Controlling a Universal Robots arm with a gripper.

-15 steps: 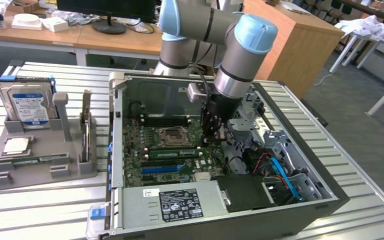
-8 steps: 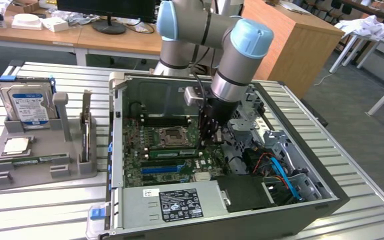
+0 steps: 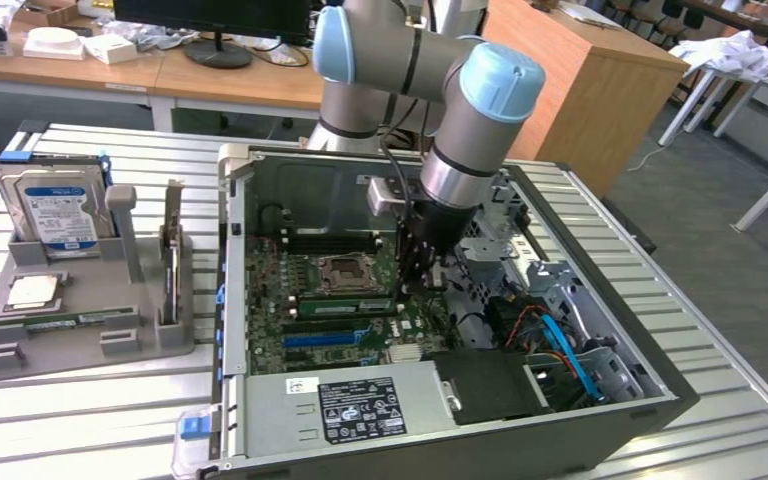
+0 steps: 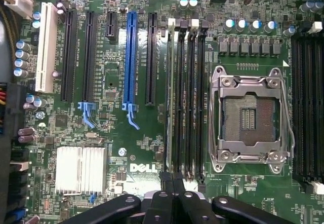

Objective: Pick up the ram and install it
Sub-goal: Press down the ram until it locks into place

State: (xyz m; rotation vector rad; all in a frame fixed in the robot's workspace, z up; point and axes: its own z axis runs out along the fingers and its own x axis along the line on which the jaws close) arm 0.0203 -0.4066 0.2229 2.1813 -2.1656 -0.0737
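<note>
Arm: the Universal Robots arm reaches down from the top centre of the exterior view into the open computer case [image 3: 651,395], which lies on a slatted metal table [image 3: 77,420].
Gripper: the gripper [image 3: 419,288] is low over the motherboard [image 3: 307,340], right of the processor socket [image 3: 345,270]. In the wrist view the gripper [image 4: 172,179] has its two dark fingers pressed together with nothing seen between them.
Ram: the ram [image 3: 347,304] is a green stick standing in a memory slot just below the socket in the exterior view, its right end beside the gripper tips. The wrist view shows it edge-on as a thin pale strip [image 4: 167,97] in the outermost of four black slots, with the fingertips at one end of that slot; contact cannot be told.
Exterior view alone: a grey holder [image 3: 84,345] at the exterior view's left carries a hard drive [image 3: 57,210] and a square processor chip [image 3: 35,291].
Wrist view alone: a blue expansion slot [image 4: 131,57], a finned silver heatsink [image 4: 81,169] and the open socket [image 4: 248,118].
</note>
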